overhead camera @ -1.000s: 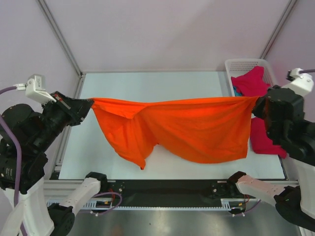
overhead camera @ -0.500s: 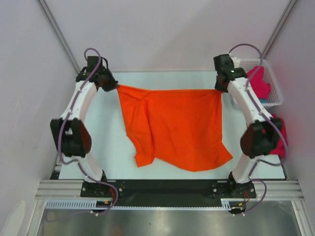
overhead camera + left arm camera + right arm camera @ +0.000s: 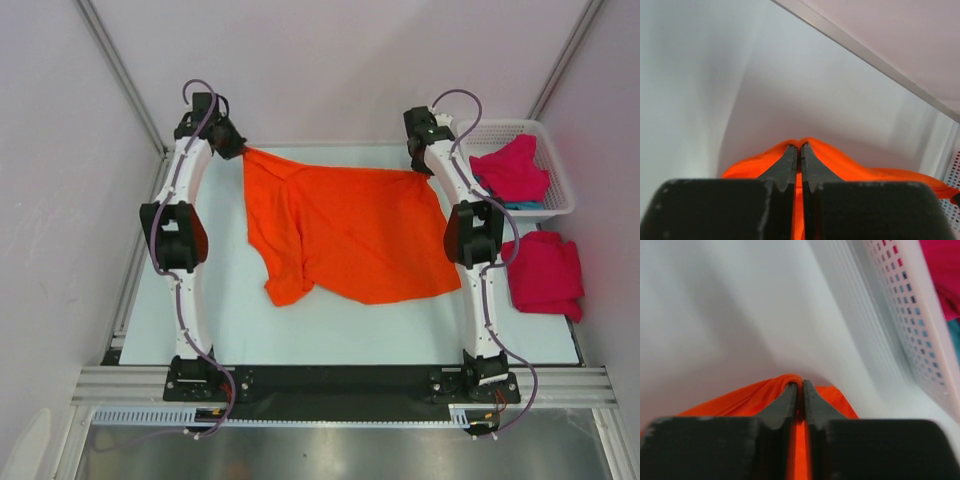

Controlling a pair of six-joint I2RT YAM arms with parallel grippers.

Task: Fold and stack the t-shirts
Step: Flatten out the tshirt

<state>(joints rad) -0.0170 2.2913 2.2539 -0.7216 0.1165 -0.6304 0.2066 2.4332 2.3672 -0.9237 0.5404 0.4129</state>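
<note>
The bright orange t-shirt [image 3: 350,230] lies spread on the white table [image 3: 220,300], its near hem crumpled at the left. My left gripper [image 3: 243,151] is stretched to the far left and is shut on the shirt's far left corner [image 3: 850,165]; the cloth bulges around the left gripper [image 3: 799,145]. My right gripper [image 3: 428,172] pinches the far right corner, and in its wrist view orange cloth [image 3: 740,397] runs between the nearly closed jaws of the right gripper [image 3: 801,382]. A magenta-red t-shirt [image 3: 545,270] lies folded at the table's right edge.
A white mesh basket [image 3: 505,125] stands at the back right, close to my right gripper, its wall [image 3: 910,305] filling the wrist view's right side. It holds another magenta-red t-shirt [image 3: 512,172] over a teal one [image 3: 530,205]. Frame posts border the table's far corners.
Both arms have reached from near the table's front to its far side, lowering the stretched orange t-shirt from the air onto the table. Both corners stay gripped.
</note>
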